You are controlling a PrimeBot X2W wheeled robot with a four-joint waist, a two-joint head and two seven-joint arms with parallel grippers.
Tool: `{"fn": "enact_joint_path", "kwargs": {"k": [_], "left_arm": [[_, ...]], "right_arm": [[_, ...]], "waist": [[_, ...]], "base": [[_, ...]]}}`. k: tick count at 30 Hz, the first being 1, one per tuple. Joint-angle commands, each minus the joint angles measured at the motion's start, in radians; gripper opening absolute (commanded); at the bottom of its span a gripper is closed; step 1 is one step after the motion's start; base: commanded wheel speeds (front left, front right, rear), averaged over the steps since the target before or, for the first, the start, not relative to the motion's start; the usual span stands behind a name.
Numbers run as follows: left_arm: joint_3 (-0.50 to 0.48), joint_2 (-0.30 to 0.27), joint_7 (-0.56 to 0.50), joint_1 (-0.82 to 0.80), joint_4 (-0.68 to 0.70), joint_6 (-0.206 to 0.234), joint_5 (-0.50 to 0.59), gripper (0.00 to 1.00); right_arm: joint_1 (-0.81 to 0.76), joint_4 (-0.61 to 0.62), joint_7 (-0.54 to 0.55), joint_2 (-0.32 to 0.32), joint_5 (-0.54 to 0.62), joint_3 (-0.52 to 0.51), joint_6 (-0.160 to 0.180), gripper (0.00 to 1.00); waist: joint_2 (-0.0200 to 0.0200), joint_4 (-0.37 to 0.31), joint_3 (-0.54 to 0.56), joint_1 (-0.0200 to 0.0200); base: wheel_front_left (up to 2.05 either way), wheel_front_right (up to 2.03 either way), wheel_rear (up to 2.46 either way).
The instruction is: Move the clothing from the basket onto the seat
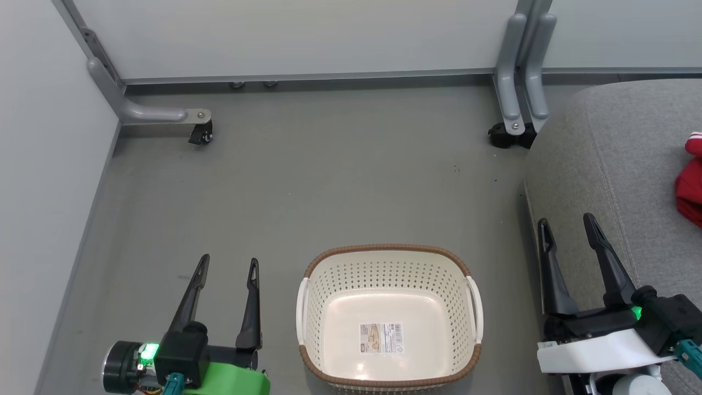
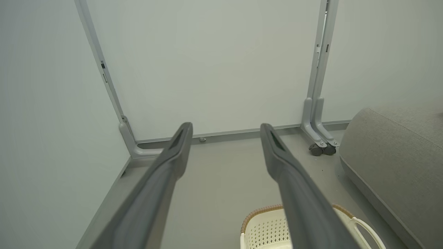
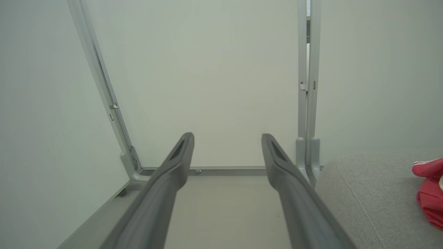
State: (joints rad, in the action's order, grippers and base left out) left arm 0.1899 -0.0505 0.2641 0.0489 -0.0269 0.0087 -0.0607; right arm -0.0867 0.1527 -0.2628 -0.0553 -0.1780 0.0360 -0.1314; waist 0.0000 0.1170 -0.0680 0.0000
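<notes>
Grey floor [image 1: 329, 181] between white panels [image 1: 307, 38]: your basket [image 1: 389, 249] stands empty (label [image 1: 381, 337] showing), the clothing [image 1: 691, 186] lies on the seat [image 1: 603, 153] at right. Left gripper [image 1: 229, 262] and right gripper [image 1: 566, 219] hang spread wide, holding nothing. Swing right carelessly and the right one may snag the seat.

There is 1 basket [image 1: 386, 248], 1 seat [image 1: 603, 164] and 1 heap of red clothing [image 1: 692, 189].
</notes>
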Motion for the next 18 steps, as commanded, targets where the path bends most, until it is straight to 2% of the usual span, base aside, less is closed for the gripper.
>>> {"fn": "enact_joint_path", "kwargs": {"k": [1, 5, 18], "left_arm": [[0.000, 0.000, 0.000, -0.016, -0.008, -0.004, 0.000, 1.00], [-0.001, -0.001, 0.000, -0.018, -0.025, 0.003, 0.001, 1.00], [-0.033, -0.001, 0.000, 0.003, -0.034, -0.053, -0.070, 1.00]], "right_arm": [[0.011, 0.004, -0.003, -0.003, 0.007, -0.001, 0.001, 1.00], [0.010, 0.003, -0.003, -0.005, 0.009, -0.001, 0.001, 1.00], [0.014, 0.008, -0.003, -0.007, 0.014, 0.001, 0.001, 1.00]], "waist": [[0.0000, 0.001, -0.002, 0.0000], [0.0000, 0.001, -0.003, 0.0000], [0.0000, -0.007, -0.001, 0.0000]], "base": [[0.00, 0.00, 0.00], [0.00, 0.00, 0.00], [0.00, 0.00, 0.00]]}}
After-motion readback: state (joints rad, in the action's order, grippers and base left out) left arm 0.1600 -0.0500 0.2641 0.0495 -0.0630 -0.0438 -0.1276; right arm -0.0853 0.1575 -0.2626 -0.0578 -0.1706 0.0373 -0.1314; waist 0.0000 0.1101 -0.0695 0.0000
